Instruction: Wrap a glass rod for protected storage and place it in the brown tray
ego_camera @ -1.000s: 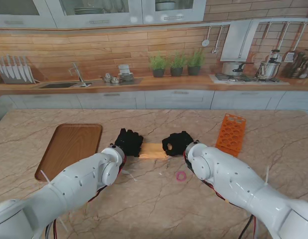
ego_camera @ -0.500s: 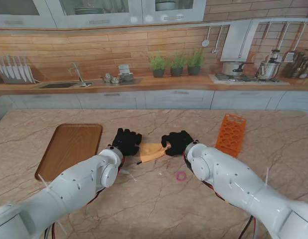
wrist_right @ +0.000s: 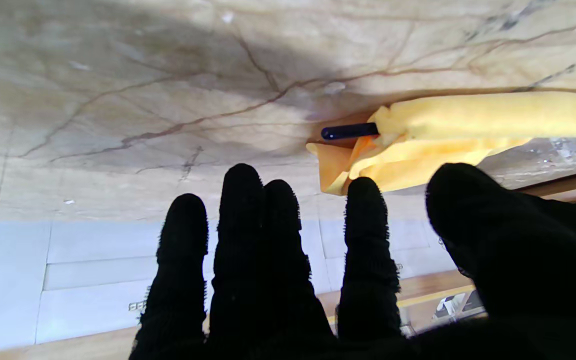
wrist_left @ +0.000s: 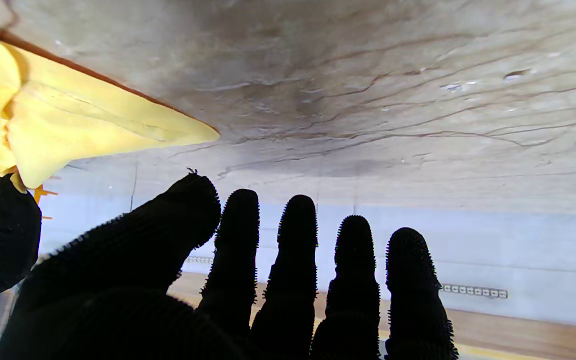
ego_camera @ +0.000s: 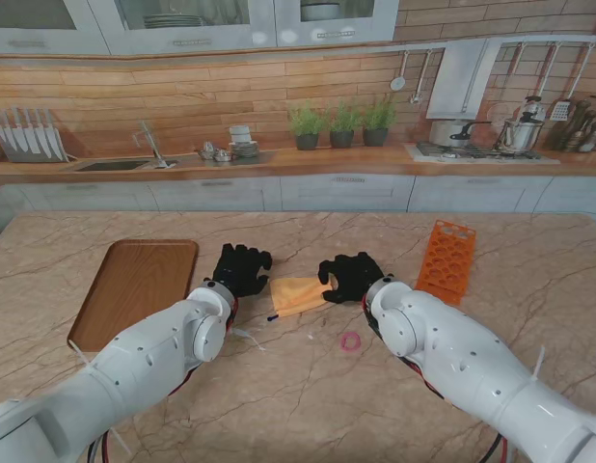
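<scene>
Table [ego_camera: 308, 395]: beige marble, brown and grey veining throughout. Cloth [ego_camera: 298, 293]: yellow-orange, paler yellow in the wrist views. Rod [wrist_right: 349, 131] end poking from the cloth: dark blue, nearly black. Tray [ego_camera: 134, 289]: warm brown wood grain, darker rim. Rack [ego_camera: 447, 260]: bright orange, pierced with a grid of holes. Ring [ego_camera: 351, 341] on the marble: pink. Left hand [ego_camera: 242, 268] and right hand [ego_camera: 350, 275]: black, with a knobbly, bristled texture on the fingers [wrist_left: 295, 260]. Arms [ego_camera: 452, 357]: glossy white shells. Far counter: wood-toned top, white cabinet fronts, green potted herbs.
</scene>
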Tool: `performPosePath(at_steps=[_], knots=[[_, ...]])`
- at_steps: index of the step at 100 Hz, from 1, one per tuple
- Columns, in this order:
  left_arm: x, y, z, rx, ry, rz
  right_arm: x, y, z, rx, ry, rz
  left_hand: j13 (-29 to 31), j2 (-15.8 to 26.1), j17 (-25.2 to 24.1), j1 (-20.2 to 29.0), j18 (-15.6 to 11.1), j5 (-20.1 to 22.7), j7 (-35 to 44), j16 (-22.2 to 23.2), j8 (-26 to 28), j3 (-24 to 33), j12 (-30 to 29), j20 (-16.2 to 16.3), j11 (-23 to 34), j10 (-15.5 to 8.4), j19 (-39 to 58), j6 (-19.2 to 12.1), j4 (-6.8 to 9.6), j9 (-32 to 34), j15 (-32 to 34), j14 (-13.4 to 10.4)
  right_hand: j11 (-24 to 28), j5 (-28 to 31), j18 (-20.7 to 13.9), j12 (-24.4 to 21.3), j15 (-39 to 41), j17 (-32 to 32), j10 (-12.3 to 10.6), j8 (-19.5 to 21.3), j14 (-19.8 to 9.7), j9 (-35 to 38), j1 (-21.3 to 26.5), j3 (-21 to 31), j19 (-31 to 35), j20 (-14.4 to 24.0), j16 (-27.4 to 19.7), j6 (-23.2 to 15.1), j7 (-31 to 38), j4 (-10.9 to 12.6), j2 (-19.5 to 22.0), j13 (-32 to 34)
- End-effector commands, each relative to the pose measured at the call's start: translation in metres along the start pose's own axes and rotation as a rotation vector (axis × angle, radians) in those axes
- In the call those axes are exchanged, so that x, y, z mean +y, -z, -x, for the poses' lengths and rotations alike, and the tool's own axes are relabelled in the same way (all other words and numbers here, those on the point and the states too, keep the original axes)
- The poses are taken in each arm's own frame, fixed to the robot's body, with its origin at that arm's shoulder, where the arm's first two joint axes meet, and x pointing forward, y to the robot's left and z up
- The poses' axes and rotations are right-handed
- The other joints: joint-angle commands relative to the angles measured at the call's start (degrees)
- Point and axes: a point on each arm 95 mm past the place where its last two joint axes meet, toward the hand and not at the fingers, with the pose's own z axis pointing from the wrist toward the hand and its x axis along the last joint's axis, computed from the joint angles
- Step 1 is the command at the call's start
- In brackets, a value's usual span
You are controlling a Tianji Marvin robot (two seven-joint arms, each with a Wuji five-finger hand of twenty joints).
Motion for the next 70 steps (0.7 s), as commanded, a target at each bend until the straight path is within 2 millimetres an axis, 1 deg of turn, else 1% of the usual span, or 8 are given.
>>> performPosePath(at_steps=[1, 16, 19, 24, 31, 34, 58, 70], knots=[[-0.002, -0.003, -0.010, 0.017, 0.025, -0.002, 0.002, 0.001, -0.002, 0.004, -0.001, 0.014, -1.5, 2.5, -0.5, -1.3, -0.8, -1.3, -2.5, 0.2, -0.9, -0.8, -0.4, -0.6, -1.0, 1.0, 1.2, 0.3, 2.54, -1.1, 0.2, 0.3, -0.5, 0.1, 0.1, -0.5, -0.3, -0.9, 1.2, 0.5, 0.1, -1.9, -2.2, -1.5, 0.6, -0.4, -0.3, 0.2, -0.9, -1.5, 2.0, -1.6], [-0.001, -0.004, -0.017, 0.034, 0.063, 0.020, 0.004, 0.001, 0.000, 0.001, -0.004, 0.025, -1.4, 3.7, -0.7, -3.0, -0.6, -0.8, -4.8, 0.2, -1.5, -1.4, -0.6, -0.7, -1.3, 1.1, 0.8, 0.7, 3.50, -1.0, 0.0, 0.5, -0.5, 0.6, 0.1, -0.3, -0.2, -0.9, 1.4, -0.1, 0.1, -1.8, -0.7, -2.3, 0.6, -0.3, -0.1, -2.2, -1.6, -1.6, 2.6, -1.6], [-0.001, -0.004, -0.018, 0.037, 0.070, 0.026, 0.004, 0.001, -0.001, 0.001, -0.006, 0.026, -1.4, 4.0, -0.7, -3.2, -0.6, -0.7, -5.3, 0.2, -1.7, -1.7, -0.6, -0.8, -1.3, 1.1, 0.7, 0.8, 3.57, -1.0, 0.0, 0.5, -0.5, 0.5, 0.1, -0.2, -0.2, -0.9, 1.3, -2.7, 0.2, -1.7, -0.1, -1.5, 0.5, -0.2, 0.0, -3.0, -0.2, -3.2, 2.2, -1.5], [-0.001, -0.005, -0.020, 0.042, 0.080, 0.036, 0.004, 0.001, -0.001, 0.001, -0.008, 0.027, -1.4, 4.5, -0.8, -3.2, -0.5, -0.3, -6.2, 0.2, -2.0, -2.3, -0.6, -0.9, -1.4, 1.1, 0.5, 1.0, 3.74, -1.0, -0.1, 0.5, -0.5, 0.4, 0.1, -0.2, -0.2, -0.9, 1.4, -3.9, 0.2, -1.6, 1.3, -0.8, 0.5, -0.2, 0.0, -4.2, 0.8, -4.2, 1.5, -1.5], [0.000, -0.006, -0.023, 0.046, 0.097, 0.045, 0.003, 0.001, -0.001, 0.003, -0.010, 0.027, -1.5, 4.8, -1.1, -3.3, -0.6, -0.2, -6.6, 0.1, -2.1, -2.7, -0.7, -1.0, -1.5, 1.2, 0.1, 1.0, 3.78, -1.0, -0.3, 0.5, -0.4, 0.5, -0.1, -0.2, -0.1, -0.8, 1.3, -4.4, 0.1, -1.5, 2.6, -0.1, 0.5, -0.2, 0.0, -5.3, 1.6, -4.4, 0.7, -1.3], [0.000, -0.007, -0.024, 0.048, 0.105, 0.048, 0.003, 0.001, -0.002, 0.004, -0.010, 0.028, -1.5, 4.9, -1.3, -3.4, -0.6, -0.2, -6.7, 0.1, -2.1, -2.9, -0.8, -1.1, -1.6, 1.3, -0.1, 1.0, 3.77, -1.0, -0.3, 0.6, -0.4, 0.3, -0.1, -0.3, -0.1, -0.8, 1.3, -6.1, 0.1, -1.4, 3.2, 0.7, 0.5, -0.1, 0.0, -5.8, 3.1, -5.1, 0.4, -1.3], [-0.001, -0.018, -0.033, 0.053, 0.116, 0.065, 0.002, 0.003, -0.003, 0.004, -0.011, 0.026, -1.9, 4.6, -2.4, -2.6, -0.4, 2.2, -9.0, 0.2, -3.4, -3.9, -1.0, -1.2, -2.2, 1.9, -1.5, 2.1, 3.81, -1.1, -0.7, 1.1, -0.2, 1.6, -0.1, -0.3, 0.0, -0.7, 1.2, -7.1, 0.0, -1.1, 6.8, 1.4, 0.6, 0.0, 0.0, -8.7, 5.5, -6.5, -1.1, -1.0], [0.001, -0.021, -0.035, 0.043, 0.080, 0.092, 0.002, 0.002, -0.003, 0.007, -0.012, 0.020, -2.4, 2.7, -3.1, -4.0, 0.0, 3.9, -11.1, 0.1, -4.5, -3.1, -1.3, -1.3, -2.8, 2.4, -2.5, 3.7, 5.18, -1.5, -1.2, 1.6, -0.2, 1.7, -0.1, -0.3, 0.1, -0.6, 1.2, -7.5, 0.1, -1.0, 7.3, 1.5, 0.6, 0.1, 0.0, -8.9, 6.0, -6.9, -1.2, -1.0]])
